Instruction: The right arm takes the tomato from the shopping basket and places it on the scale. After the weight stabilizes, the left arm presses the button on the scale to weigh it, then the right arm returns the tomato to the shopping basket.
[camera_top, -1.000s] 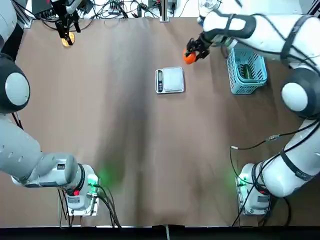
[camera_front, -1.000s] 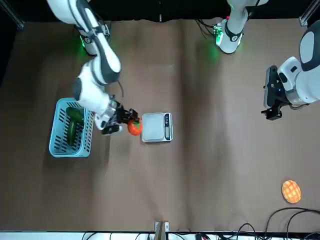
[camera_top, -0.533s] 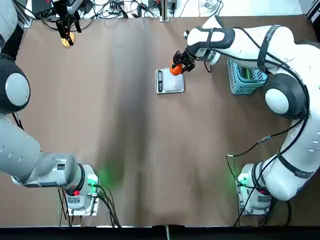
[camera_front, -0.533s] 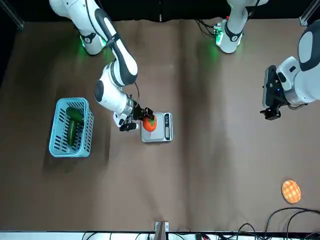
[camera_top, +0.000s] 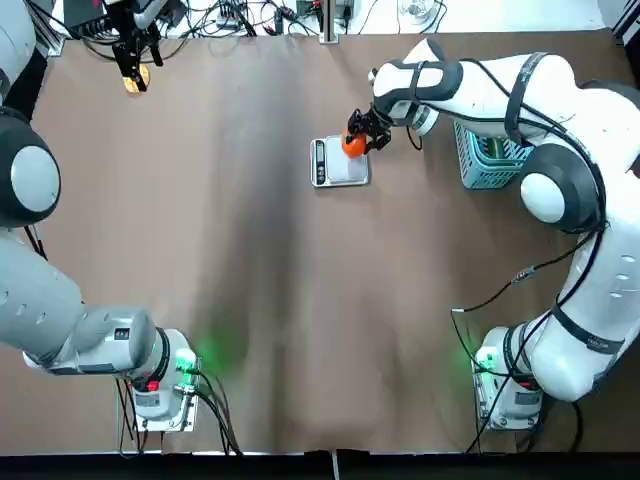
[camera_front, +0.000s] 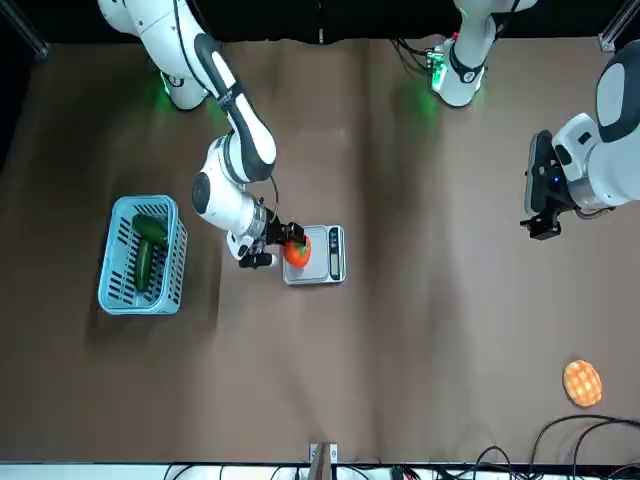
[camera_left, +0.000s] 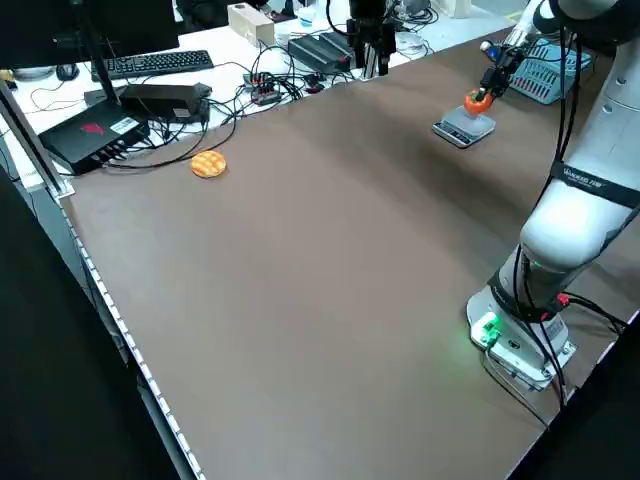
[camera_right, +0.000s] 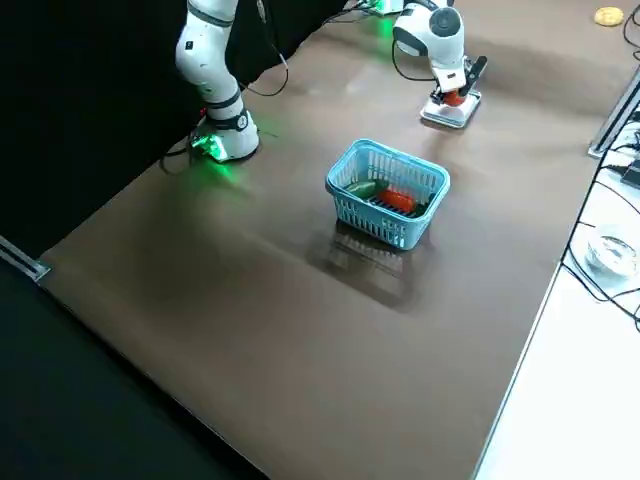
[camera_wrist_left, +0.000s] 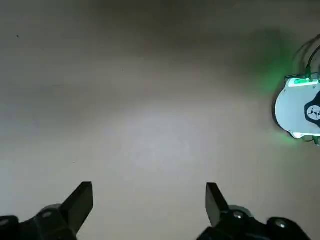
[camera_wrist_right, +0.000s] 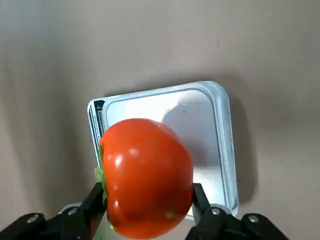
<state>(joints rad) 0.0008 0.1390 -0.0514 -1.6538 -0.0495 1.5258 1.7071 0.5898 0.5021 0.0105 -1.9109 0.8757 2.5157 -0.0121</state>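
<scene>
Change since earlier: the right gripper (camera_top: 356, 139) has carried the tomato (camera_top: 352, 145) from the open table between basket and scale to a spot over the scale's plate, and the arm has settled a little lower over it; the left arm has not shifted.
Left gripper (camera_front: 543, 200): parked far left of the table in the top view, near the flat orange round item (camera_top: 136, 78); its fingers (camera_wrist_left: 80, 202) stand wide apart over bare table, holding nothing.
Scale (camera_top: 340, 161): far centre of the table, black control strip on its left edge in the top view, plate facing up.
Tomato: clamped between the right gripper's two fingers, hanging over the plate's far right part; whether it touches the plate cannot be told.
Handling, as a judgement: small, light and smooth-skinned, so it could slip or roll once released; the flesh is likely soft, so a gentle squeeze across the widest middle suits it, as in the right wrist view, where a finger (camera_wrist_right: 200, 199) sits on each flank.
Shopping basket (camera_top: 519, 159): right of the scale, well apart from it, with a green vegetable (camera_front: 146, 250) and a red item (camera_right: 400, 201) inside.
</scene>
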